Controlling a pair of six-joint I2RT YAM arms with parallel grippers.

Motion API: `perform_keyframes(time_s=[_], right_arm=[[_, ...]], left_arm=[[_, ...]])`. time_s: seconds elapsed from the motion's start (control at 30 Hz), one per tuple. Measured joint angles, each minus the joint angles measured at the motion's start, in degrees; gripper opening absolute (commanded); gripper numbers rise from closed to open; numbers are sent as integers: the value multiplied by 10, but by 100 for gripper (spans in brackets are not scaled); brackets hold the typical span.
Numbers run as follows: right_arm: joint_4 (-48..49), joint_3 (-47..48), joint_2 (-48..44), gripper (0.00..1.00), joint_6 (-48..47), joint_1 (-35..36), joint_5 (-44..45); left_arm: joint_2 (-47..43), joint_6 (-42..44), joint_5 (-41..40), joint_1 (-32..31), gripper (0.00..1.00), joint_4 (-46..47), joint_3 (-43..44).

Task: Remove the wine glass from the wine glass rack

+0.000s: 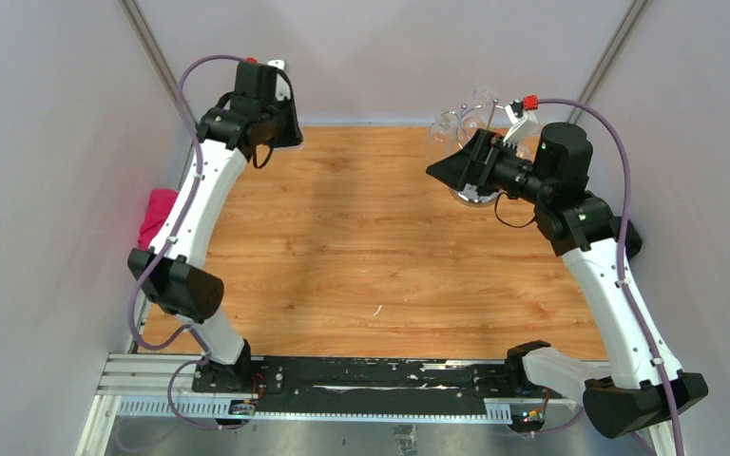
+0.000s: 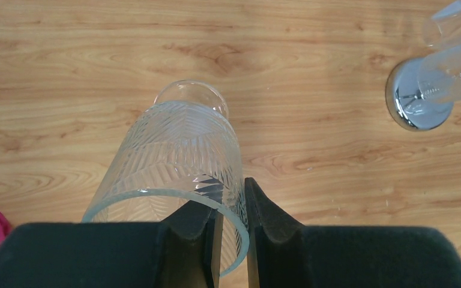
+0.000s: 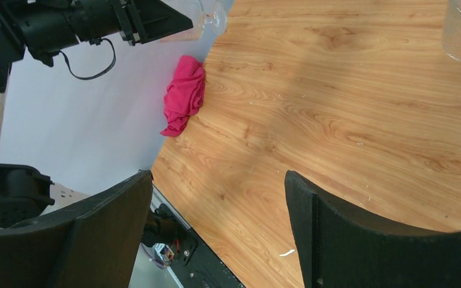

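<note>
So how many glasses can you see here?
At least 4 that I can make out: a glass pinched in the left claw at far left, and at least three glasses on the chrome rack at far right. The right arm may hide more.

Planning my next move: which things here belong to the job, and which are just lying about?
Job: wine glass, pinched by its rim in the left fingers; wine glass rack; right fingers, open.
Lying about: pink cloth; white scrap.
</note>
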Motion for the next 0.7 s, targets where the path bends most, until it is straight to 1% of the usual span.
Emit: perform_keyframes(time_s=[0.07,0.17,0.27,0.53,0.7], right_arm=[[-5,0,0,86,-6,0,3],[-9,0,0,87,-10,0,10],[-13,0,0,87,-11,0,13],[-18,0,0,87,-12,-1,14],[-19,0,2,88,-12,-1,14]], left_arm=[[29,9,2,2,0,-20,33],[98,34,13,8,0,-58,123],[146,58,17,10,0,-88,174],[197,94,32,19,0,-145,179],[214,106,39,50,0,-170,180]])
